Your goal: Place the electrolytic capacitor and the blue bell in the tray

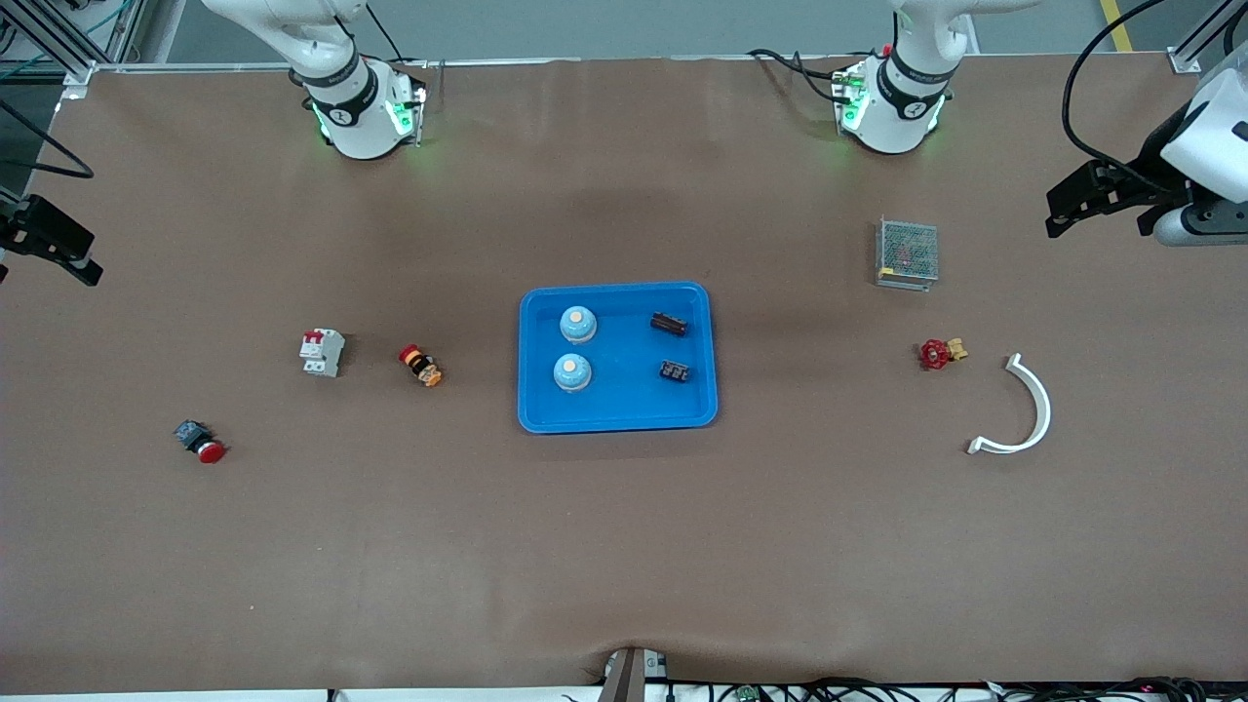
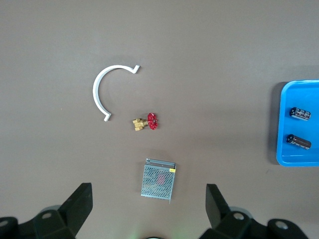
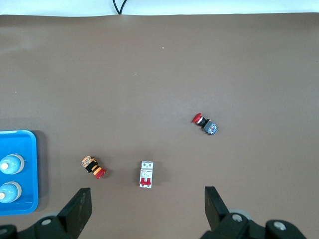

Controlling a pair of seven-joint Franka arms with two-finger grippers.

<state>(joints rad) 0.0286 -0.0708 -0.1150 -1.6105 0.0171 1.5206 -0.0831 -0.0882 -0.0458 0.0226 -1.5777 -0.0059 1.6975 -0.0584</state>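
The bright-blue tray (image 1: 624, 402) lies at the table's middle. In it stand two blue bells (image 1: 577, 324) (image 1: 572, 371) toward the right arm's end. Two small black capacitors (image 1: 668, 323) (image 1: 674, 370) lie toward the left arm's end. My left gripper (image 1: 1063, 210) hangs open and empty high over the left arm's end of the table. In the left wrist view the gripper (image 2: 148, 198) is above the mesh box, with the tray (image 2: 299, 157) off to one side. My right gripper (image 1: 68, 249) hangs open and empty over the right arm's end. The right wrist view shows the gripper (image 3: 147, 195) and the tray's edge (image 3: 29, 169).
A grey mesh box (image 1: 907, 253), a red-handled valve (image 1: 939, 352) and a white curved piece (image 1: 1029, 409) lie toward the left arm's end. A white circuit breaker (image 1: 322, 352), an orange-and-black button (image 1: 420, 366) and a red push button (image 1: 200, 442) lie toward the right arm's end.
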